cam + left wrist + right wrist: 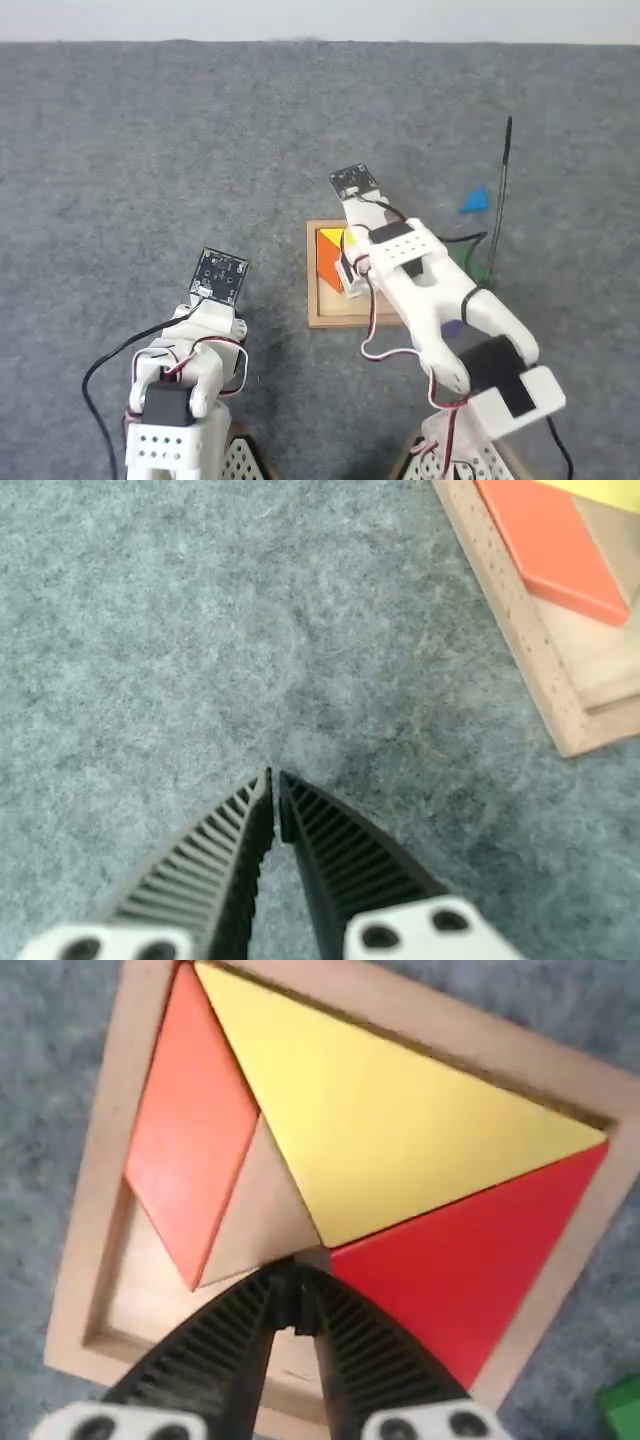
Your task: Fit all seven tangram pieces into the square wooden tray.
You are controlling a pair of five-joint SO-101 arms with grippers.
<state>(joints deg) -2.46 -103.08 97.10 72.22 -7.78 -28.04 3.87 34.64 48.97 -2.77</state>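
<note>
Grey felt covers the desk (150, 150), and a pale wall runs along its far edge. In the high view, the wooden tray (312, 300) lies near the middle of the desk, with an orange piece (326, 268) and a yellow piece (330, 238) inside. The right arm (430, 290) stretches over the tray and hides most of it. The left arm (200, 340) stands over bare felt, apart from the tray. A blue piece (475, 200) lies on the felt beyond the tray's far right corner, and a green piece (483, 272) lies just beside the right arm.

In the left wrist view, the left gripper (275, 780) is pressed together and holds nothing, above bare felt near one tray corner (520, 630).

In the right wrist view, the right gripper (296, 1278) is also pressed together. Its tips are over the inside of the tray (90, 1260), where the yellow piece (380, 1130), a red piece (480, 1250) and a plain wood-coloured triangular piece meet. Yellow and red touch along one edge, and the orange piece (190, 1150) touches the yellow.
</note>
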